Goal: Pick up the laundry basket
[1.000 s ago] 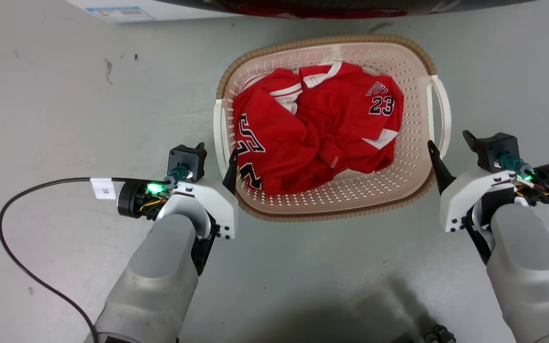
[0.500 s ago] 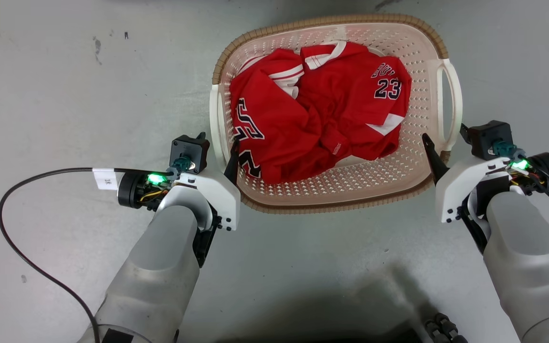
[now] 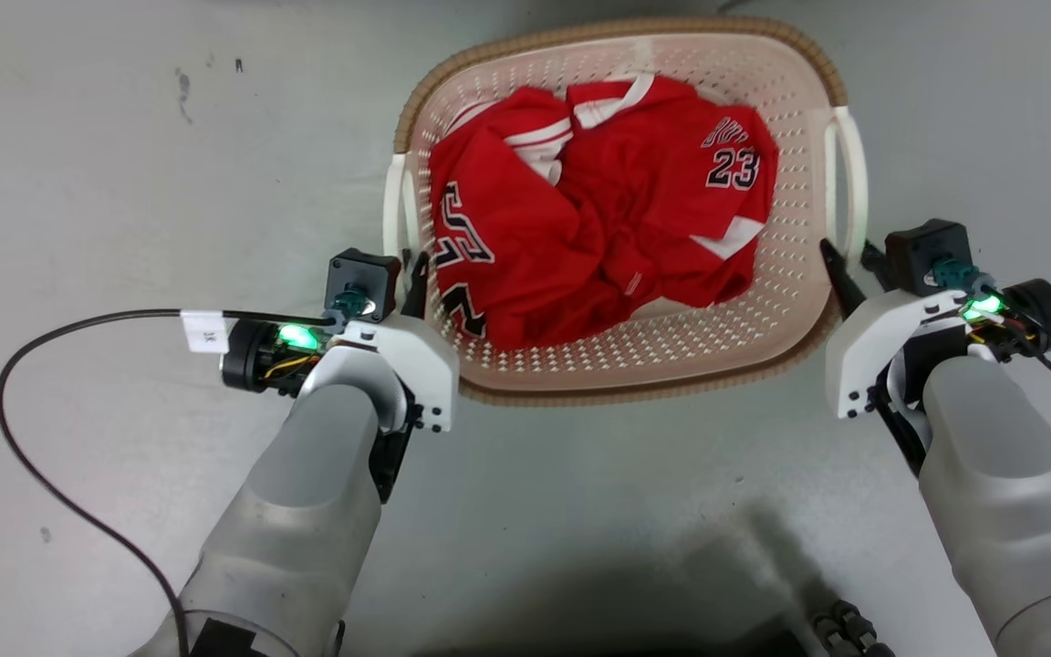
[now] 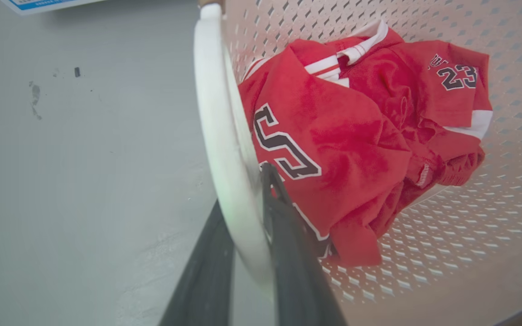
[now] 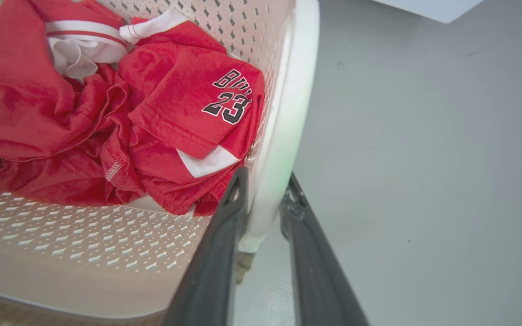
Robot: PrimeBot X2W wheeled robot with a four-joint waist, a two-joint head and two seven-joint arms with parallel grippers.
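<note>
Basket position: the laundry basket [image 3: 621,394] sits on the grey floor [image 3: 106,164] directly ahead of you, between the two arms, with crumpled red jerseys [image 3: 598,219] lying inside it.

Left side: the left gripper [image 3: 413,276] is at the near end of the basket's left handle [image 3: 394,203]. In the left wrist view the left gripper [image 4: 243,190] straddles that white handle [image 4: 215,113], one dark finger [image 4: 283,226] on the basket side over the red cloth and the other on the floor side, partly hidden behind the handle. No gap shows between fingers and handle, so log it as narrowed down and pinching the handle.

Right side: the right gripper [image 3: 848,260] is at the near end of the right handle [image 3: 855,182]. In the right wrist view the right gripper [image 5: 265,181] has the handle [image 5: 292,90] between its fingers, the inner finger [image 5: 224,226] against the perforated wall side and the outer one meeting the handle near its tip. A sliver of floor shows lower down between them.

Whether the basket's base is off the floor, you cannot tell from these views.
</note>
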